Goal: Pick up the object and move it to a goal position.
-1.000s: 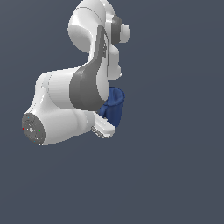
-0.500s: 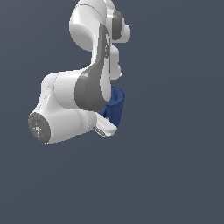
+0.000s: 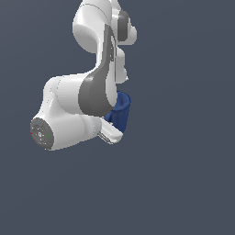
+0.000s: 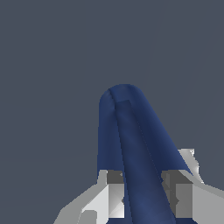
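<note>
Your gripper (image 4: 144, 192) is clamped on the dark blue mug (image 4: 131, 140), a finger (image 4: 114, 192) pressing each side. The mug's long axis runs straight out from the hand, away from the wrist. It still rests on the ground beside the arm (image 3: 92, 96), its goal unmarked.

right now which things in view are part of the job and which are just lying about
Part of the job:
- mug, dark blue, between the fingers
- gripper, shut on the mug

Just lying about:
- nothing else shows; both views have only a plain grey backdrop behind the arm
</note>
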Action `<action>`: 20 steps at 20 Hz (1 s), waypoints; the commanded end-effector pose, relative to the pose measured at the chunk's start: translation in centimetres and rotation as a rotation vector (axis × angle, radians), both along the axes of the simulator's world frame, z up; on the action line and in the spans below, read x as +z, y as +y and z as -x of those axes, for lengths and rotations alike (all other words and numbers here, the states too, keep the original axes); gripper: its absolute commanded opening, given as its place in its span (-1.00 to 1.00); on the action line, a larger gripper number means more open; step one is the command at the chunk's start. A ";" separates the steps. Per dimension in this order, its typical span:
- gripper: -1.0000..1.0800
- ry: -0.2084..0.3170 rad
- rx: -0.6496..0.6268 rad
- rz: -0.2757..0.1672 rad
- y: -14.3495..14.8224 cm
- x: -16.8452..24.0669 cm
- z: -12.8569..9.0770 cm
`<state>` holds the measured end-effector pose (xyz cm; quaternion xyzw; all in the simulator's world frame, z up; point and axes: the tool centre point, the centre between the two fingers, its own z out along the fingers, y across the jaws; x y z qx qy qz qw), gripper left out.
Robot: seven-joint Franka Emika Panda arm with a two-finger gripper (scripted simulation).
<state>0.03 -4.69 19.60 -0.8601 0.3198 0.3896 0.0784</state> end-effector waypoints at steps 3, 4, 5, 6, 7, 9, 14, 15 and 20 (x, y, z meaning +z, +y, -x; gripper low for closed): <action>-1.00 0.001 0.000 0.000 0.0 -0.1 0.0; -1.00 -0.001 0.000 0.000 0.0 0.0 0.0; -1.00 -0.004 0.000 0.000 0.0 0.1 -0.1; -1.00 -0.009 -0.001 0.001 0.1 0.2 -0.2; -1.00 -0.016 -0.002 0.001 0.1 0.4 -0.3; -1.00 -0.036 -0.004 0.003 0.2 0.9 -0.6; -1.00 -0.116 -0.012 0.009 0.7 3.1 -1.9; -1.00 -0.137 -0.015 0.011 0.9 3.7 -2.2; -1.00 -0.258 -0.028 0.020 1.6 7.2 -3.6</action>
